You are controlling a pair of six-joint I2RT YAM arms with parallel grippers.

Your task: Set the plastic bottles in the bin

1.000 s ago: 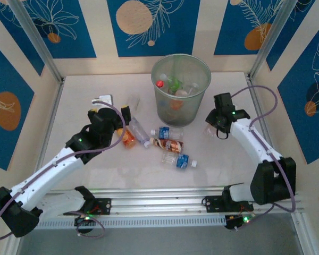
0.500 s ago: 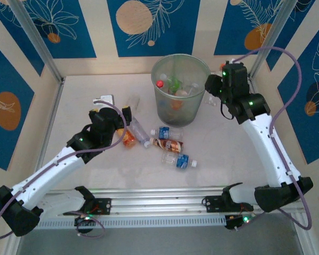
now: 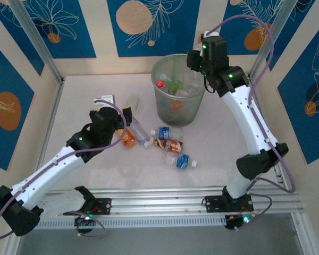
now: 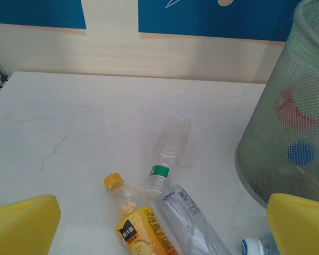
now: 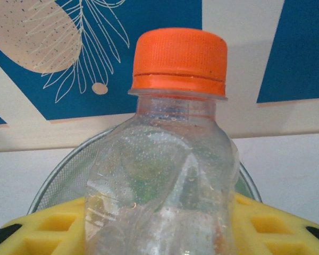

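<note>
The right gripper (image 5: 159, 234) is pinching an orange-capped bottle (image 5: 167, 170) upright between its jaws, and the bin (image 5: 56, 175) is sitting just beyond and below it. The left gripper (image 4: 159, 234) is hanging spread wide over the table (image 4: 69, 122). An orange-label bottle (image 4: 141, 231) and a crushed clear bottle (image 4: 194, 223) are lying just ahead of it, a green-banded bottle (image 4: 167, 154) farther on, and the bin off to its right.
</note>
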